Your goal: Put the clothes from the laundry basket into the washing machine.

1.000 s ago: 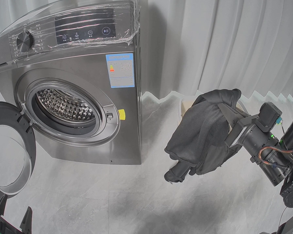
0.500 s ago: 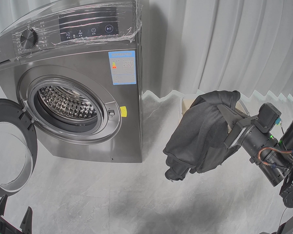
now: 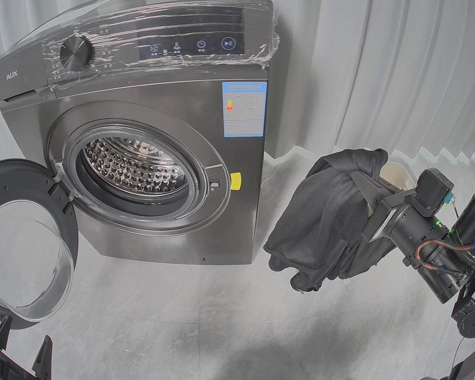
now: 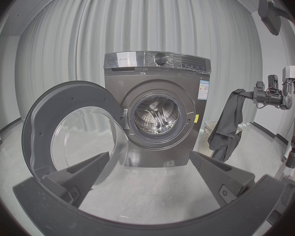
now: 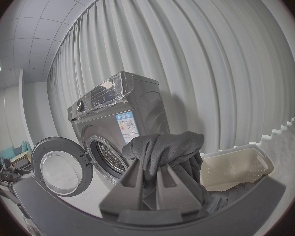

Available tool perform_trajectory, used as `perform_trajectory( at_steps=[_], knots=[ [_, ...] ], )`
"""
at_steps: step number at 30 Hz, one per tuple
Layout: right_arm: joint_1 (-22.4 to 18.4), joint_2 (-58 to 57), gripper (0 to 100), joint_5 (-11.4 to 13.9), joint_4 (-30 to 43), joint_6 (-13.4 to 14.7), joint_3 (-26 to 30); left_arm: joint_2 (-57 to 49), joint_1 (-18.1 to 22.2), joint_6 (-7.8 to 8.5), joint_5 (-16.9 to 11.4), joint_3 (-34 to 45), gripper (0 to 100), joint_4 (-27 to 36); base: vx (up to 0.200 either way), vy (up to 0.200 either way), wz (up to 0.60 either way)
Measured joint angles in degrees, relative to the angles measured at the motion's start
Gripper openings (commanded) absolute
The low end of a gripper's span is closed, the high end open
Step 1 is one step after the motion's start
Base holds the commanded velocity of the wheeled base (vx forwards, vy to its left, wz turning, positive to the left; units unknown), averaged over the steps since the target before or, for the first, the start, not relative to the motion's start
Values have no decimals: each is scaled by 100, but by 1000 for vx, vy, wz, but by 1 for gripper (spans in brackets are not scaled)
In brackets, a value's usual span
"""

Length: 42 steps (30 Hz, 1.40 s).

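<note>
A grey front-loading washing machine [image 3: 158, 133] stands at the left, its round door [image 3: 24, 241] swung wide open and the steel drum [image 3: 134, 167] showing. My right gripper [image 3: 368, 186] is shut on a dark grey garment [image 3: 324, 217] that hangs from it above the floor, to the right of the machine. In the right wrist view the garment [image 5: 164, 149] bunches over the closed fingers [image 5: 134, 187]. A cream laundry basket [image 5: 234, 166] sits behind the cloth [image 4: 226, 125]. My left gripper [image 4: 147, 177] is open low by the door, holding nothing.
White curtains [image 3: 385, 59] line the back wall. Pale tiled floor [image 3: 221, 317] lies open in front of the machine. The open door juts out toward my left arm [image 3: 16, 357].
The whole head view has shifted, so the machine sits further right in it; the camera moved. The garment still hangs from my right gripper, swinging slightly. The left gripper looks unchanged.
</note>
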Motion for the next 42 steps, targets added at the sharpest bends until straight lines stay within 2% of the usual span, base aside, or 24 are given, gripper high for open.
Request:
perform_trajectory(
  at_steps=[10, 16, 28, 42],
  knots=[
    [0, 6, 0, 0, 0, 1, 0, 0, 0, 4, 2, 0, 100, 0, 0, 0, 0],
    [-2, 6, 0, -2, 2, 0, 0, 0, 0, 4, 0, 0, 100, 0, -200, 0, 0],
    [-2, 12, 0, -2, 0, 0, 11, 0, 0, 11, 2, 0, 100, 0, 0, 0, 0],
    [5, 17, 0, -2, 0, 4, 11, 0, 0, 0, -2, 0, 100, 0, 0, 200, 0]
  ],
)
